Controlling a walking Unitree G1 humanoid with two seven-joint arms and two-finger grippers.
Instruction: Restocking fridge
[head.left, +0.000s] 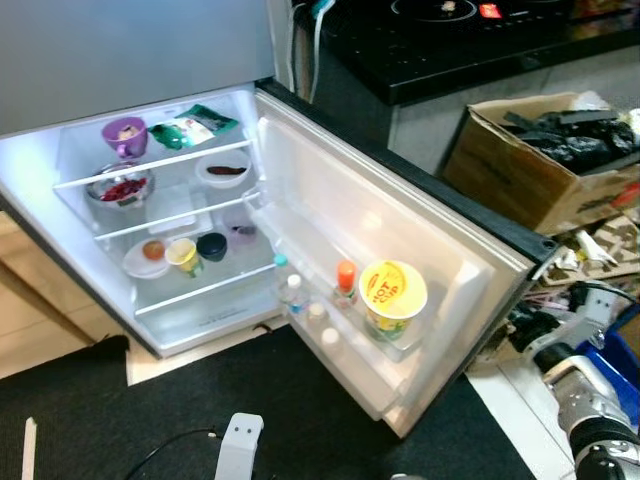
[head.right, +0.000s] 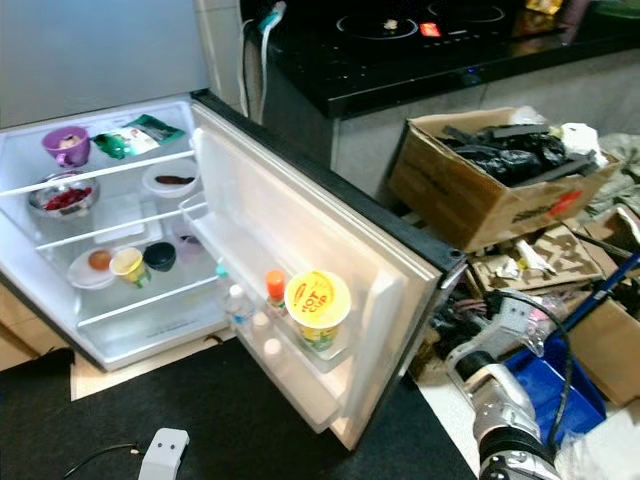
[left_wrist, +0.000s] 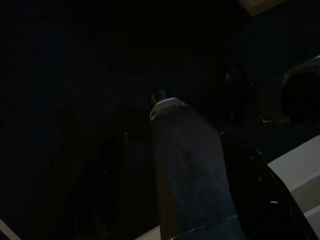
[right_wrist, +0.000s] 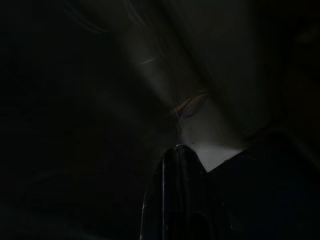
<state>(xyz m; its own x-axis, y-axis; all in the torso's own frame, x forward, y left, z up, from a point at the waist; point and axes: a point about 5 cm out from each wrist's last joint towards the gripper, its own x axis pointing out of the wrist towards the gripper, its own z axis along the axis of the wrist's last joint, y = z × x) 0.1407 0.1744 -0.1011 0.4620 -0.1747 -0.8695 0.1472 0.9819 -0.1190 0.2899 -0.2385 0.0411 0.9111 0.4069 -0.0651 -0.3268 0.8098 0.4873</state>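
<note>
Fridge (head.left: 180, 330) open, door shelf (head.left: 400, 350) holds yellow cup (head.left: 392, 295); stocking looks paused. Left jaws (left_wrist: 172, 165) spread around a dim pale object; right jaws: cannot tell. Next: push fridge door shut

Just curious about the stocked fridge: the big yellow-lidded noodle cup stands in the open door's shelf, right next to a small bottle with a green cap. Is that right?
Nearly. The yellow-lidded noodle cup does stand in the open fridge door's shelf, but the left eye view shows the small bottle beside it has an orange cap, not green.

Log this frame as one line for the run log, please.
fridge door: open | door shelf: yellow cup, orange-capped bottle | left gripper: open, idle | right arm: low, moving
</note>
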